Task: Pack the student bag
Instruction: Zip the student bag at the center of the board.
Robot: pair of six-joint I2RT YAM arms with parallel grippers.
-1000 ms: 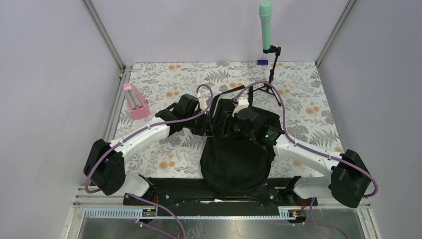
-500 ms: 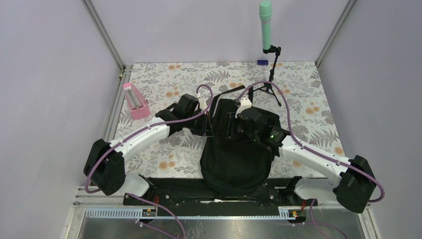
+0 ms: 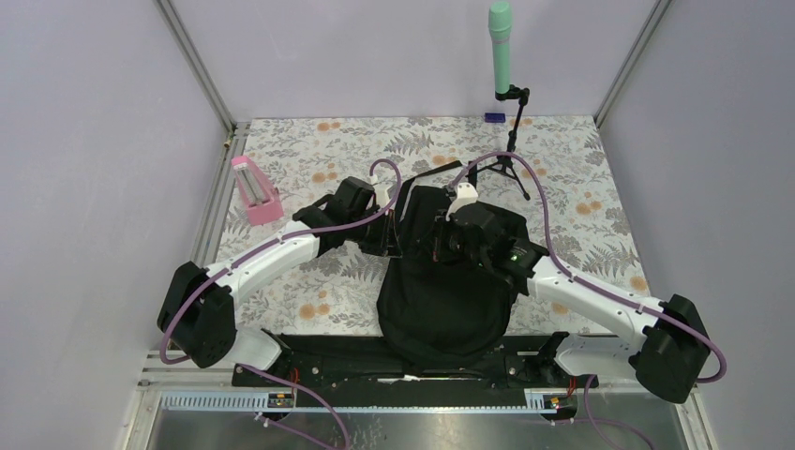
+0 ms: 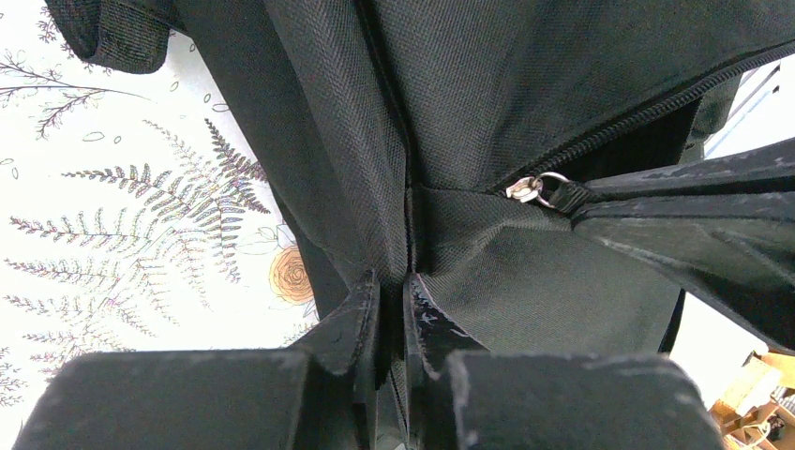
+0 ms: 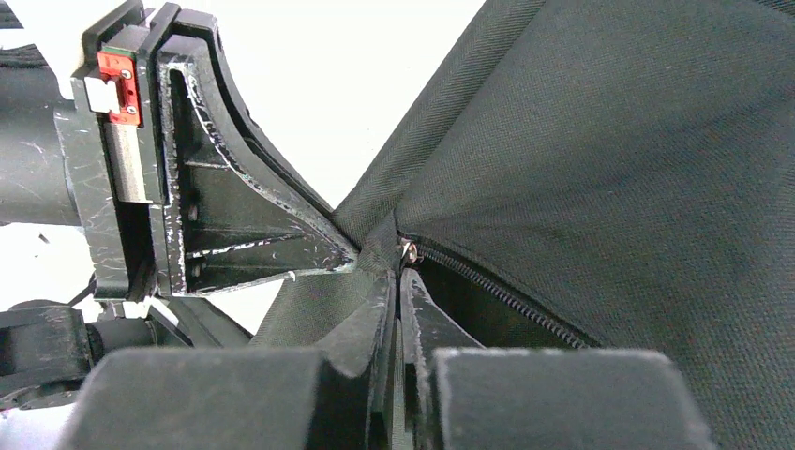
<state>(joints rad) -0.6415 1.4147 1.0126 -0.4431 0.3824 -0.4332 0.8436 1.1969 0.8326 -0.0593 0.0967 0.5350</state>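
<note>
The student bag, a large black fabric backpack, lies in the middle of the table between the two arms. My left gripper is shut on a raised fold of the bag's black fabric beside the zipper. In the left wrist view a silver zipper ring shows to the right of the fold. My right gripper is shut on the black pull tab at the zipper slider, where the zipper line starts. The two grippers meet at the bag's top, the left gripper close beside the right gripper.
A pink object stands at the left of the floral table cover. A green microphone on a black tripod stands at the back, with a small blue item near its foot. Metal frame posts edge the table.
My right gripper has gone from open to shut on the zipper pull, and the right arm has shifted slightly. The left arm has stayed still, holding the fabric.
</note>
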